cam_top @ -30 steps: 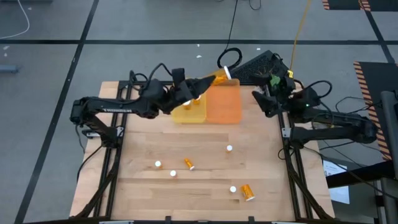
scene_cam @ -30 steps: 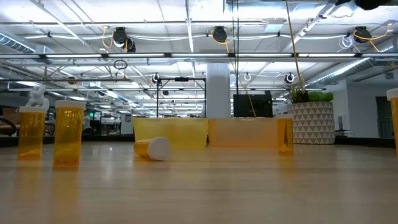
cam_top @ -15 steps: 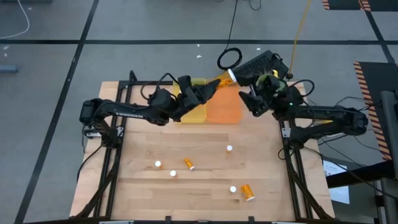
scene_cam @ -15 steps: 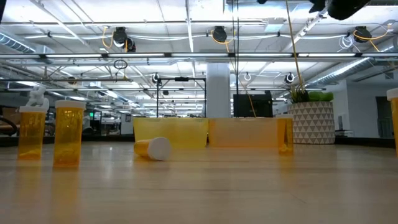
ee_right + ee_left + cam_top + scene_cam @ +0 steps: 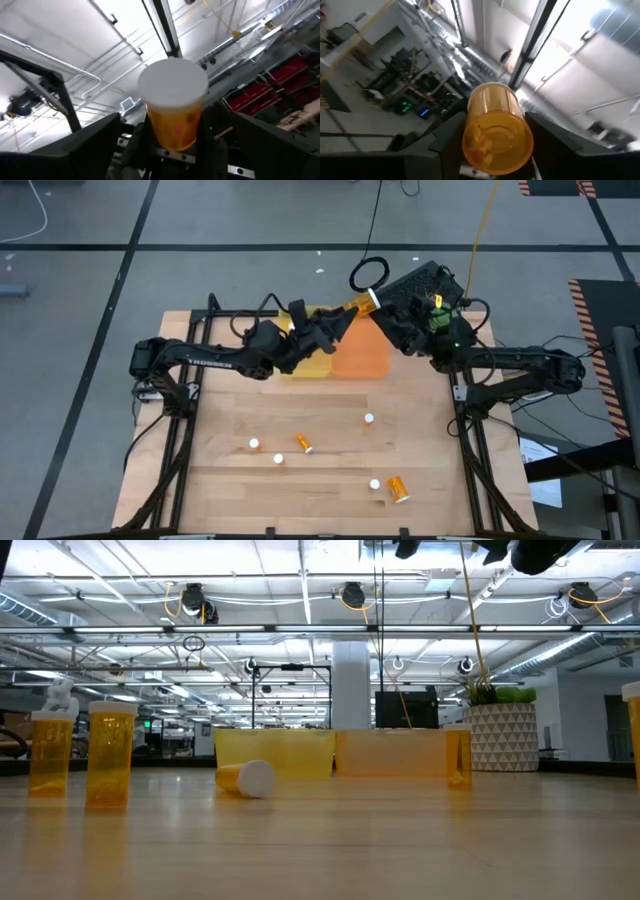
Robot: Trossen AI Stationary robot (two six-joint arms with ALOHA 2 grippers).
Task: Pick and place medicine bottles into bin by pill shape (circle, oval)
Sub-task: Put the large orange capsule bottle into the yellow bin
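We saw a pale wooden bench (image 5: 330, 450) carrying a yellow translucent tray (image 5: 305, 363) beside an orange one (image 5: 362, 352), plus six small orange white-capped pill bottles (image 5: 303, 443), two lying down.

Both dark arms reach in from their own sides and meet high above the far part of the surface. The left arm stretches from its base at the left edge, bent at the elbow, its wrist turned upward; the left end effector (image 5: 335, 323) is raised with its fingers (image 5: 445, 142) closed on the body of a medicine bottle (image 5: 352, 306), gripped near its base. The right arm comes from the right edge, forearm angled inward; the right end effector (image 5: 385, 312) points toward the left one, its fingers (image 5: 105, 137) set either side of the same bottle's capped end.
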